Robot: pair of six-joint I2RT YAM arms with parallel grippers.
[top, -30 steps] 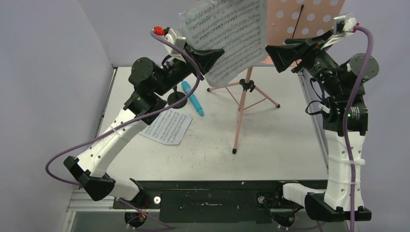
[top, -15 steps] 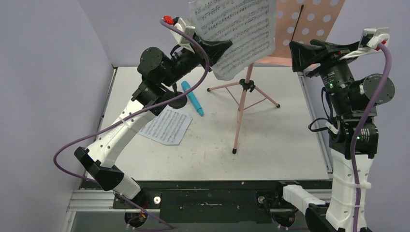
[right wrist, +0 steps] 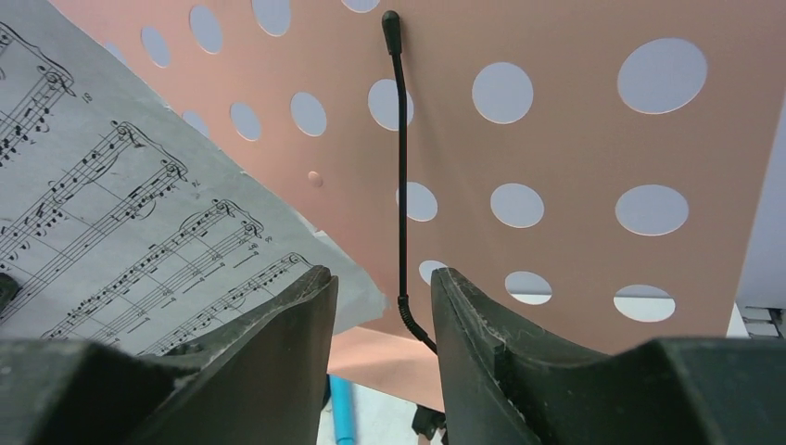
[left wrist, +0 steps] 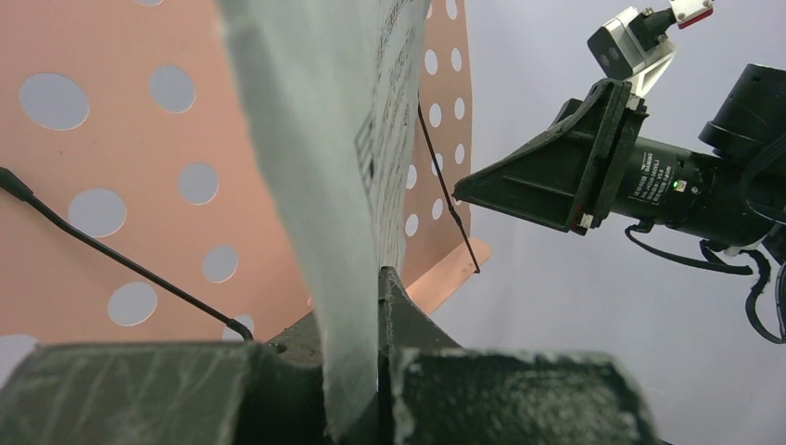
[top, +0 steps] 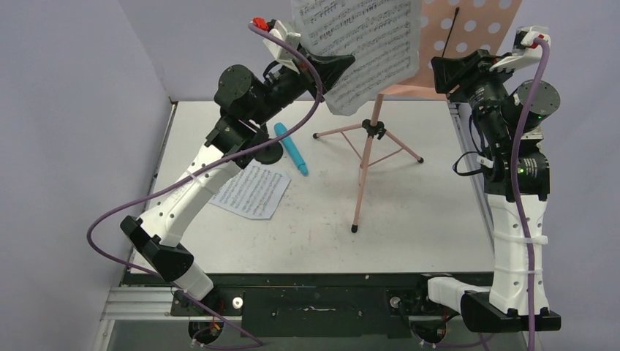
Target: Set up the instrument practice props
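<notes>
Up at the pink music stand (right wrist: 575, 148), your left gripper (top: 343, 66) kept pinching the sheet-music page (top: 365, 36) while your right gripper (right wrist: 380, 278), empty, half-closed nearby, so the page was not yet seated.

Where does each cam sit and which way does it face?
Top external: above and behind the bases, looking down at the table; left arm and right arm show.
Left wrist: on the left gripper, shut on the sheet-music page, facing the pink music stand; right gripper beyond.
Right wrist: faces the stand's perforated desk and black wire; own fingers apart.
Shared: both wrist views show stand and held page.
</notes>
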